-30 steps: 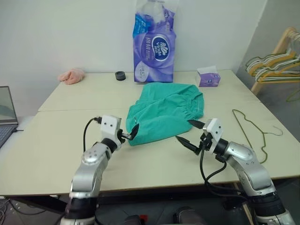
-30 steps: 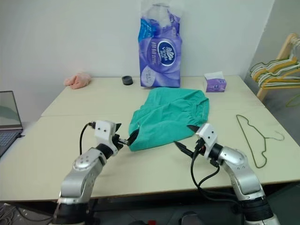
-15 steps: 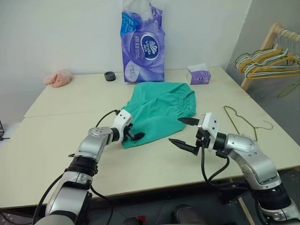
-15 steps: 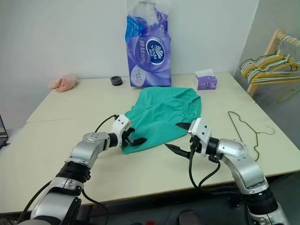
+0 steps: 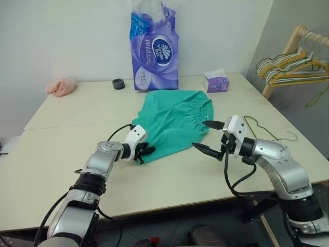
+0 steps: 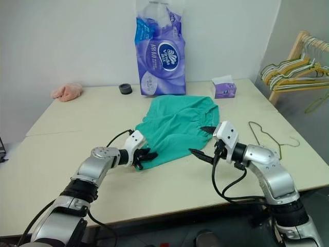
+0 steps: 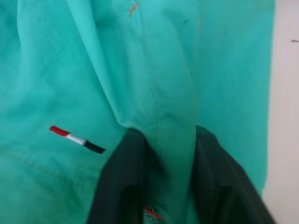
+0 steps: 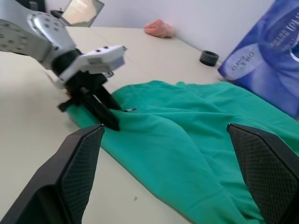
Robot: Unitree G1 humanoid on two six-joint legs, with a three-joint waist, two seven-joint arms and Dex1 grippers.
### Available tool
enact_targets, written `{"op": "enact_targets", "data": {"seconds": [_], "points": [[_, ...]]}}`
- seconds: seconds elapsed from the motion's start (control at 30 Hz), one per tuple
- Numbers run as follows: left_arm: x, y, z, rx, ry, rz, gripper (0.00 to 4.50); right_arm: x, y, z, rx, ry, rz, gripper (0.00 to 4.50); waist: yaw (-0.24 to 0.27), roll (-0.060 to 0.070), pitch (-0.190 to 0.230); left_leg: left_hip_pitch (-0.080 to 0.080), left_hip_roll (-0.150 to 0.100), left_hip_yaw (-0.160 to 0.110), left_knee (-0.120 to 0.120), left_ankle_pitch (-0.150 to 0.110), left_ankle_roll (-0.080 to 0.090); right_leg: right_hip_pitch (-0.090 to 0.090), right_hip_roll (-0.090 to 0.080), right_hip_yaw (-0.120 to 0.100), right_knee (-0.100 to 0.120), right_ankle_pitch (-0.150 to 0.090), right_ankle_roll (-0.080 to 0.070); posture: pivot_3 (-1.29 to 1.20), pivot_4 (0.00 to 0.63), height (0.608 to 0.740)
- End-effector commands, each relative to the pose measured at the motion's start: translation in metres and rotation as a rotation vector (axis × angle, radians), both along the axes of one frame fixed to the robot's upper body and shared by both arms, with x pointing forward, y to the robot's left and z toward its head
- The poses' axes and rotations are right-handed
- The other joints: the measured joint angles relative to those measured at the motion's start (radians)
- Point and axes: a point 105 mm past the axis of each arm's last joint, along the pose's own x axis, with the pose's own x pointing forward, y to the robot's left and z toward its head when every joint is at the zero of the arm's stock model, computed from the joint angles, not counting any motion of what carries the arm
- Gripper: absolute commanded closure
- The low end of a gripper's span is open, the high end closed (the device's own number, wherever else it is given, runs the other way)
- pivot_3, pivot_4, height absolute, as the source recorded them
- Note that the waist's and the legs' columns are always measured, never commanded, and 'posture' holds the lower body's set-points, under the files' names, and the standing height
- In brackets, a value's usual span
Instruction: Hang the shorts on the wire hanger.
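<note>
One shorts, one wire hanger, one tissue pack, one tissue box, one pink cloth, one black ring, two grippers: left gripper, right gripper.

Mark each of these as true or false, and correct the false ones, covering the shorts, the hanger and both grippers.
1. The left gripper is pinching a fold of the teal-green fabric shorts. True.
2. The right gripper is shut on the shorts' waistband. False: its fingers stand wide apart, holding nothing, just off the shorts' edge.
3. The thin olive-green wire hanger already carries the shorts. False: it lies bare on the cream table, to the right of the shorts.
4. A purple pack of tissue rolls stands behind the shorts by the wall. True.
5. The small pink fluffy cloth lies on top of the shorts. False: it lies far off at the table's back left corner.
</note>
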Motion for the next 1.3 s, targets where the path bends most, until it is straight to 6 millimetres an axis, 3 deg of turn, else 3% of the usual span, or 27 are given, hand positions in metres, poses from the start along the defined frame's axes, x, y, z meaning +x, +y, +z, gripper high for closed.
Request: {"op": "enact_targets", "data": {"seconds": [0.03, 0.17, 0.27, 0.33, 0.47, 0.67, 0.87, 1.0, 1.1, 1.17, 1.3], "points": [[-0.005, -0.012, 0.033, -0.023, -0.121, -0.098, 4.47, 0.016, -0.012, 0.014, -0.081, -0.104, -0.027, 0.00, -0.001, 0.001, 0.000, 0.000, 0.000, 0.000, 0.000, 0.000, 0.000, 0.000, 0.000, 0.000, 0.000, 0.000, 0.000, -0.26, 0.010, 0.740], [-0.030, -0.019, 0.060, -0.029, -0.225, -0.232, 4.47, 0.046, -0.030, 0.011, -0.244, -0.158, -0.093, 0.00, -0.006, 0.002, 0.001, 0.000, 0.000, 0.000, -0.001, 0.000, 0.000, 0.000, 0.000, 0.000, 0.000, 0.000, 0.000, -0.26, 0.012, 0.740], [-0.056, -0.015, 0.077, -0.058, -0.224, -0.317, 4.47, 0.065, -0.038, 0.000, -0.493, -0.264, -0.043, 0.00, -0.017, 0.004, 0.003, 0.001, 0.000, 0.001, -0.001, 0.000, 0.000, 0.000, 0.000, 0.001, 0.000, 0.000, 0.000, -0.25, 0.011, 0.740], [-0.063, -0.004, 0.079, -0.037, -0.225, -0.312, 4.47, 0.071, -0.040, -0.012, -0.674, -0.348, 0.041, 0.00, -0.026, 0.005, 0.004, 0.001, 0.000, 0.001, -0.002, 0.000, 0.000, -0.001, 0.000, 0.000, 0.000, 0.000, -0.001, -0.24, 0.009, 0.740], [-0.071, 0.011, 0.086, -0.083, -0.196, -0.256, 4.47, 0.085, -0.039, -0.028, -0.864, -0.459, 0.130, 0.00, -0.032, 0.006, 0.004, 0.002, 0.000, 0.001, -0.002, 0.000, 0.000, 0.000, 0.000, 0.000, 0.001, -0.001, -0.001, -0.23, 0.006, 0.740], [-0.077, 0.027, 0.083, -0.069, -0.185, -0.194, 4.47, 0.074, -0.017, -0.046, -0.893, -0.507, 0.339, 0.00, -0.034, 0.006, 0.004, 0.001, 0.000, 0.001, -0.001, 0.000, 0.000, 0.000, 0.000, 0.000, 0.001, -0.001, -0.001, -0.21, 0.003, 0.740], [-0.086, 0.029, 0.084, -0.080, -0.164, -0.194, 4.47, 0.081, 0.010, -0.052, -0.904, -0.582, 0.356, 0.00, -0.032, 0.006, 0.004, 0.002, 0.000, 0.000, 0.000, 0.000, 0.000, 0.001, 0.000, 0.000, 0.003, -0.001, -0.001, -0.19, 0.000, 0.740], [-0.087, 0.031, 0.086, -0.079, -0.162, -0.190, 4.47, 0.085, 0.018, -0.064, -0.953, -0.596, 0.357, 0.00, -0.031, 0.006, 0.004, 0.002, 0.000, 0.000, 0.000, 0.000, 0.000, 0.001, 0.000, 0.000, 0.003, -0.001, -0.001, -0.19, 0.000, 0.740], [-0.087, 0.035, 0.083, -0.064, -0.159, -0.181, 4.50, 0.086, 0.025, -0.064, -0.936, -0.607, 0.355, 0.65, -0.031, 0.005, 0.004, 0.002, 0.000, 0.000, 0.000, 0.000, 0.000, 0.001, -0.001, 0.000, 0.003, -0.001, -0.001, -0.19, 0.000, 0.740], [-0.087, 0.039, 0.081, -0.053, -0.156, -0.171, 4.50, 0.085, 0.029, -0.061, -0.906, -0.618, 0.359, 1.30, -0.032, 0.006, 0.004, 0.002, 0.000, 0.000, 0.000, 0.000, 0.000, 0.001, -0.001, 0.000, 0.003, -0.001, -0.001, -0.19, 0.000, 0.740], [-0.086, 0.042, 0.075, -0.054, -0.150, -0.145, 4.50, 0.091, 0.037, -0.039, -0.813, -0.712, 0.272, 2.68, -0.032, 0.006, 0.004, 0.002, 0.000, 0.000, 0.000, 0.000, 0.000, 0.001, -0.001, 0.000, 0.003, -0.001, -0.001, -0.20, 0.000, 0.740]]}}
